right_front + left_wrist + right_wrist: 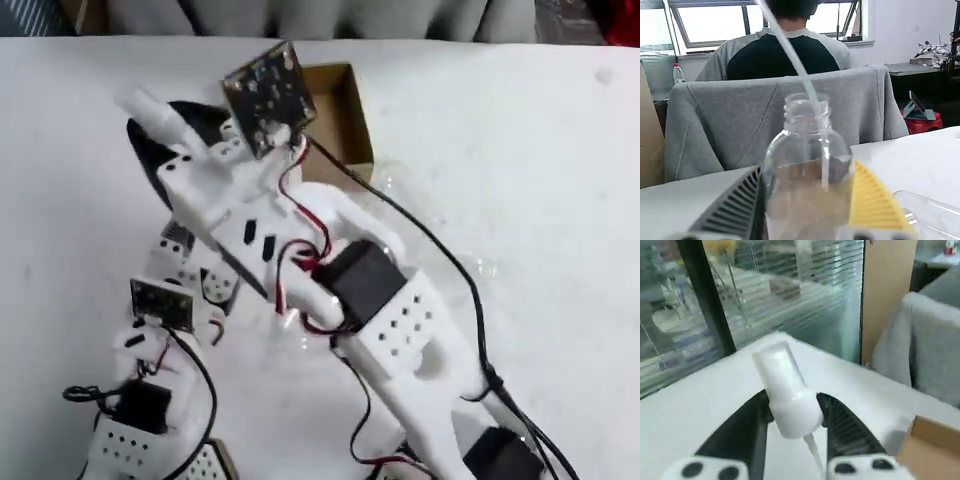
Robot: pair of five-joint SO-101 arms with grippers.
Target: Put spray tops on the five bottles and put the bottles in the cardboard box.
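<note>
The left gripper (807, 210) holds a clear bottle (807, 165) upright. Its fingers, one dark and ribbed (735, 205) and one yellow (872, 200), are pressed against the bottle's sides. The bottle's neck is open and has no cap on it. A thin white tube (790, 50) slants down through the neck, and its end hangs inside the bottle without touching the bottom. The lower part of the bottle looks brownish, but I cannot tell whether that is liquid or something seen through the plastic. A clear plastic bottle (930, 215) lies on the white bench (920, 155) just beside this gripper.

The right gripper (794, 405) pinches a white spray top (785, 385) between its two black fingers (747, 435). The top is tilted, with its nozzle end raised, and the tube comes out from its underside. From above, this gripper (170, 130) and the spray top (148, 103) are at the far left of the bench. The right arm (400, 320) stretches across to them from the near right, and the left arm (135, 420) sits at the near left.

The cardboard box (340, 120) stands open on the bench just beside the right arm's wrist. The wrist's camera board (268, 95) hides part of its inside, and the part that can be seen is plain brown cardboard. In the right wrist view a corner of the box (930, 445) lies near the gripper.
</note>
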